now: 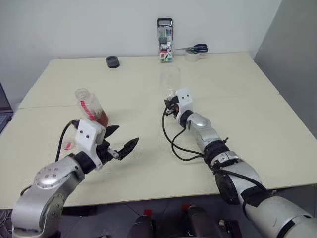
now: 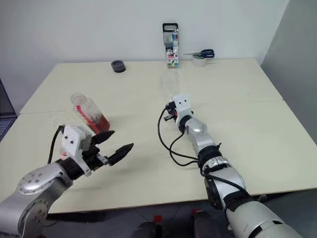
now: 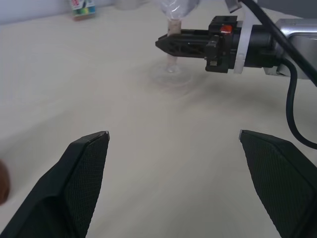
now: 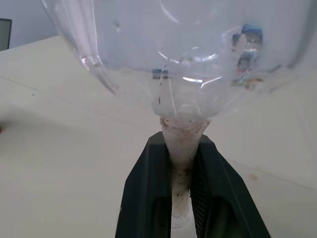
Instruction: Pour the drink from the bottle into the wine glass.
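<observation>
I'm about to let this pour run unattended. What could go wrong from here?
1. The right gripper pinches the clear stemmed wine glass by its thin stem alone, so the glass may tilt or slip.
2. The small clear plastic bottle with the red label stands uncapped and free beside the open left gripper; a clumsy approach may topple it and spill the reddish-brown drink.

Bottle: the small clear plastic bottle stands upright on the cream desk, left of centre.
Glass: the clear stemmed wine glass stands at centre frame.
Back edge: black tape roll upper left, marker pack upper centre, scissors just right.
</observation>
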You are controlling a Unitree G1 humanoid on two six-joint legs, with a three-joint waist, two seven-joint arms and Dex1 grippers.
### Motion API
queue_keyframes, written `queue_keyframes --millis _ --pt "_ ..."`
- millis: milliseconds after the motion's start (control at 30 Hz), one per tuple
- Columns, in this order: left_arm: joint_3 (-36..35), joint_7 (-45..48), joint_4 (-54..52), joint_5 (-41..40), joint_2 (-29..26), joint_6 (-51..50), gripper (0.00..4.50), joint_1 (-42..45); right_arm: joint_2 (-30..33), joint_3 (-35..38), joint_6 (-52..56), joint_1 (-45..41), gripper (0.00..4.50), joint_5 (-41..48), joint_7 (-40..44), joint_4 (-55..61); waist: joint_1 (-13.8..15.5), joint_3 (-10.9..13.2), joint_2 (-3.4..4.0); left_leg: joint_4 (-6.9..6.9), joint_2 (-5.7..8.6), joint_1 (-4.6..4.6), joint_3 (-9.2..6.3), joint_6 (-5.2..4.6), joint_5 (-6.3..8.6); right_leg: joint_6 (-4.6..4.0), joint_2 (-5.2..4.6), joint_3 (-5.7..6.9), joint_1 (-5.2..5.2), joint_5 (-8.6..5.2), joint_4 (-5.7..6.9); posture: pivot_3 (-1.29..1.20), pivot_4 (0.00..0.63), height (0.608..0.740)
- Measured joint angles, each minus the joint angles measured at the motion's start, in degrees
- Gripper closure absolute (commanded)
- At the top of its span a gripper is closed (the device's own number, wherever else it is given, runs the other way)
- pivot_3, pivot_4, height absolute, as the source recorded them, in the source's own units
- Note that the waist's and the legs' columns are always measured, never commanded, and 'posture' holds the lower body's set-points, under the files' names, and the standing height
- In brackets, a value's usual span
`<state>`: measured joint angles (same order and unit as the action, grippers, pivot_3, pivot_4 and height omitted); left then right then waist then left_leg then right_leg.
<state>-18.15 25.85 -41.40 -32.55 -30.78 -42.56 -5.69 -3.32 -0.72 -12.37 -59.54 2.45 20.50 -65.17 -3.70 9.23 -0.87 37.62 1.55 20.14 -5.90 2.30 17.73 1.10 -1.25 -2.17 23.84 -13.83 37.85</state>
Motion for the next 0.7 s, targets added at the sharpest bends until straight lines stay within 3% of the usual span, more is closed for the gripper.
queue_keyframes --millis 300,700 --pt "-4.9 -5.5 -3.7 0.0 1.6 0.1 0.00 -5.0 -2.8 0.0 -2.5 -3.2 4.24 -1.4 0.7 -6.3 0.3 0.0 0.04 0.17 -0.13 0.36 -0.04 0.17 -0.06 -0.01 0.07 0.05 0.34 0.01 0.17 0.00 0.150 0.740" --pt "-4.8 -6.5 -3.9 -0.2 1.7 0.7 0.00 -5.2 -3.9 0.6 -2.8 -3.5 4.24 -1.7 0.8 -7.4 0.4 0.0 0.04 0.18 -0.13 0.38 -0.04 0.18 -0.06 -0.01 0.08 0.05 0.34 0.01 0.17 0.00 0.150 0.740"
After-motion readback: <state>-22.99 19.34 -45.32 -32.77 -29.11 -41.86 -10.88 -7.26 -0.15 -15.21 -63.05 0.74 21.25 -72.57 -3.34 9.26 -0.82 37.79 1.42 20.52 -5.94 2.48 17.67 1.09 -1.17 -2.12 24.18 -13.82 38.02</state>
